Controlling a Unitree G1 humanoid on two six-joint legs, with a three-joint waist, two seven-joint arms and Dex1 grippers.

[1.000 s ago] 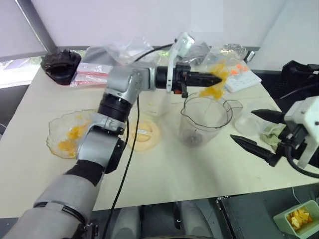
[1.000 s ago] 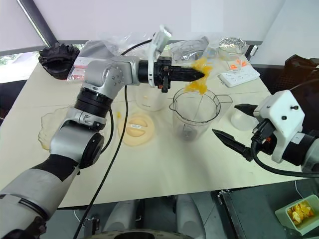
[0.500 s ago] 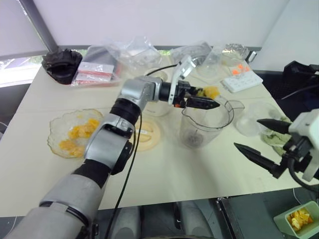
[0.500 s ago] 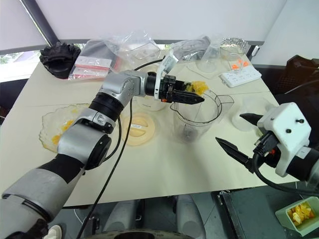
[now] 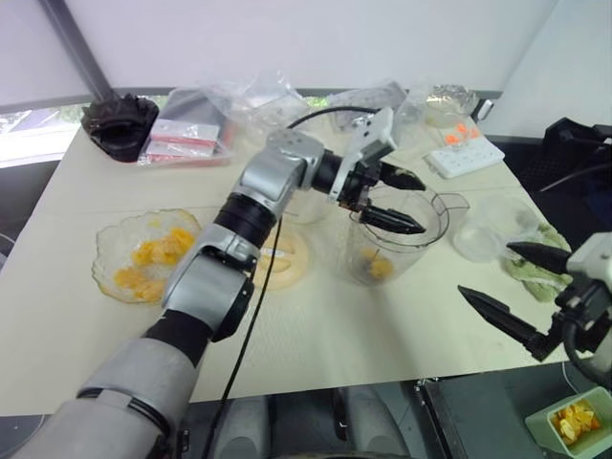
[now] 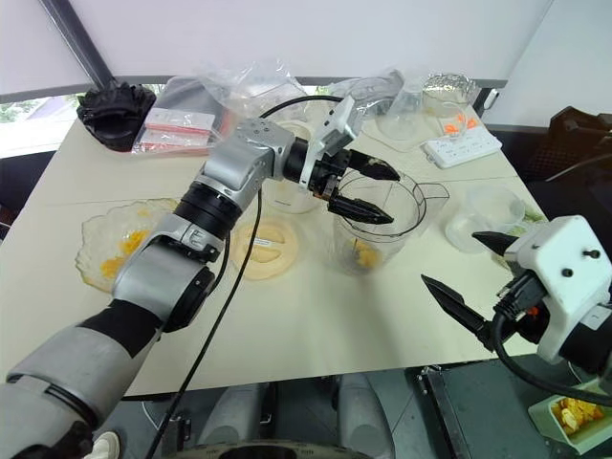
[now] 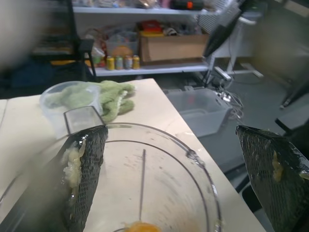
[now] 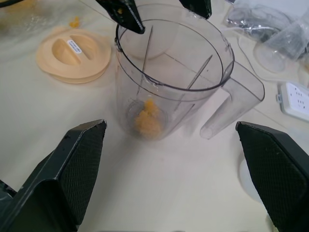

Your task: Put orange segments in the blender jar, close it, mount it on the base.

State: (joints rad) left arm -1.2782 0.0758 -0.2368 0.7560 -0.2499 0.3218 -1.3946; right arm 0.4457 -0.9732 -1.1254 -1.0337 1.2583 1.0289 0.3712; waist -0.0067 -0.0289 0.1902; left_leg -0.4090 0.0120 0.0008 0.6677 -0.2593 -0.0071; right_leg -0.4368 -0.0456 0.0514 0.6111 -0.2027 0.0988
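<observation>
The left gripper (image 5: 392,200) hung with its fingers spread wide and empty over the mouth of the blender jar (image 5: 394,239), while a few orange segments (image 8: 146,119) lay at the jar's bottom, below the fingertips. The right gripper (image 6: 469,285) stood apart from the jar on its handle side, fingers also spread and holding nothing. The segments looked wet, soft and likely slippery, best pinched gently across the flesh; the jar seemed light, stiff plastic, probably best taken by its side handle (image 8: 233,100).

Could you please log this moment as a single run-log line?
left gripper: open over blender jar | orange segments: at jar bottom | right gripper: open, empty | lid: on table
</observation>
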